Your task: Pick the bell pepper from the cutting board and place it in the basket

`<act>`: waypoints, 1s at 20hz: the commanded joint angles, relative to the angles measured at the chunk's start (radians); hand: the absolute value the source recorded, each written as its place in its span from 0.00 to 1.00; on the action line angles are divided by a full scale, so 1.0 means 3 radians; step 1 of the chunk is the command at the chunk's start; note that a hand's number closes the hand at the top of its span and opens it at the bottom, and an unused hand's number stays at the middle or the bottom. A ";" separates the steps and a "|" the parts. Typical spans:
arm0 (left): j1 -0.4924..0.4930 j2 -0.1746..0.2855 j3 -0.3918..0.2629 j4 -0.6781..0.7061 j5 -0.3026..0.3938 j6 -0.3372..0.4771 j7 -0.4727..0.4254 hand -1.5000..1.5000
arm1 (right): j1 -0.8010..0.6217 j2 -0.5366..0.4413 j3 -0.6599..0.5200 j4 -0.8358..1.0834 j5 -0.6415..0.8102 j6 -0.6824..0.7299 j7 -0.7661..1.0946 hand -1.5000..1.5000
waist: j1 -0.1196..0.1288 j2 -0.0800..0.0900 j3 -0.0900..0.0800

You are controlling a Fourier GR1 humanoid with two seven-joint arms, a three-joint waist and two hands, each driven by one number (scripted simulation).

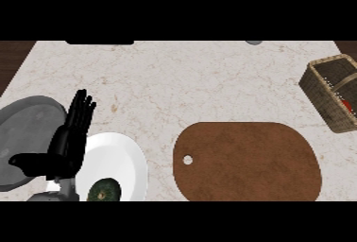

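– Bell pepper (346, 105), where was it?
– Something red lay inside the basket (319, 97), well apart from the cutting board (247, 160).
– And the left hand (66, 146)?
– Its fingers (82, 106) were straight, released, holding nothing.

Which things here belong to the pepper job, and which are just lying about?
Job: cutting board; basket; red thing inside it, probably the pepper.
Lying about: white plate; dark green item on it; grey plate; left robot hand, resting open.
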 commanded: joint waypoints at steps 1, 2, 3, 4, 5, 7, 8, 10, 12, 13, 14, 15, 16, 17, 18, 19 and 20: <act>-0.0013 -0.0037 0.0026 0.0135 -0.0060 0.0014 -0.0094 0.50 | -0.0122 -0.0039 -0.0209 0.0192 -0.0198 0.0033 -0.0144 0.00 | -0.0005 0.0001 0.0000; -0.0035 -0.0024 0.0063 0.0104 -0.0054 0.0006 -0.0081 0.50 | -0.0113 0.0010 -0.0193 0.0178 -0.0177 -0.0064 -0.0169 0.00 | -0.0004 -0.0001 0.0000; -0.0038 0.0054 0.0128 0.0036 0.0050 -0.0097 -0.0003 0.50 | -0.0130 -0.0069 -0.0266 0.0127 -0.0249 -0.0002 -0.0121 0.00 | -0.0009 -0.0004 -0.0001; -0.0157 -0.0095 -0.0048 0.0156 -0.0142 0.0064 0.0028 0.50 | -0.0181 -0.0028 -0.0299 0.0124 -0.0250 -0.0149 -0.0104 0.00 | -0.0017 -0.0002 0.0000; -0.0027 -0.0067 0.0021 0.0068 -0.0085 0.0038 -0.0017 0.50 | 0.0007 -0.0085 -0.0390 -0.0049 -0.0333 -0.0121 -0.0087 0.00 | -0.0038 -0.0012 -0.0002; -0.0056 -0.0139 0.0014 0.0237 -0.0145 0.0065 -0.0198 0.50 | -0.0177 -0.0128 -0.0438 0.0029 -0.0383 -0.0127 0.0025 0.00 | -0.0021 -0.0005 -0.0002; 0.0065 -0.0135 -0.0033 0.0137 -0.0088 -0.0011 -0.0181 0.50 | -0.0233 -0.0367 -0.0550 0.0312 -0.0408 -0.0038 -0.0129 0.00 | 0.0004 0.0002 0.0001; 0.0014 -0.0149 0.0009 0.0092 -0.0103 0.0022 -0.0132 0.50 | -0.0257 -0.0297 -0.0481 0.0306 -0.0369 -0.0158 -0.0040 0.00 | -0.0001 -0.0001 -0.0001; 0.0013 -0.0026 0.0018 -0.0119 -0.0059 -0.0065 0.0094 0.50 | -0.0244 -0.0504 -0.0570 0.0344 -0.0398 -0.0098 0.0093 0.00 | -0.0002 -0.0005 0.0000; 0.0122 -0.0073 -0.0036 -0.0124 -0.0107 -0.0046 0.0006 0.50 | -0.0405 -0.0570 -0.0583 0.0531 -0.0395 -0.0116 0.0059 0.00 | 0.0023 0.0002 0.0001; 0.0136 -0.0097 -0.0065 -0.0208 -0.0175 0.0035 0.0010 0.50 | -0.0393 -0.0694 -0.0678 0.0706 -0.0427 -0.0087 0.0015 0.00 | 0.0033 0.0005 0.0003; 0.0112 -0.0085 -0.0003 -0.0121 -0.0086 -0.0030 0.0021 0.50 | -0.0474 -0.0648 -0.0662 0.0819 -0.0406 -0.0190 0.0048 0.00 | 0.0041 0.0011 0.0003; 0.0171 -0.0089 -0.0008 -0.0049 -0.0119 -0.0034 -0.0113 0.50 | -0.0419 -0.0878 -0.0820 0.0810 -0.0562 0.0087 0.0171 0.00 | 0.0008 0.0003 0.0001; -0.0022 -0.0024 0.0098 0.0054 -0.0059 -0.0089 -0.0103 0.50 | -0.0453 -0.0883 -0.0899 0.1043 -0.0619 0.0109 0.0085 0.00 | 0.0020 0.0019 0.0005; 0.0090 -0.0121 -0.0031 -0.0051 -0.0099 -0.0045 -0.0045 0.50 | -0.0512 -0.0833 -0.0876 0.1087 -0.0626 0.0078 0.0108 0.00 | 0.0035 0.0013 0.0004; 0.0125 -0.0146 -0.0066 0.0003 -0.0152 -0.0026 -0.0123 0.50 | -0.0406 -0.1076 -0.0985 0.1220 -0.0689 0.0297 -0.0081 0.00 | 0.0021 0.0017 0.0007; 0.0117 -0.0200 -0.0145 -0.0197 -0.0187 0.0047 0.0001 0.50 | -0.0585 -0.1196 -0.1007 0.1229 -0.0742 0.0401 0.0233 0.00 | 0.0037 0.0009 0.0006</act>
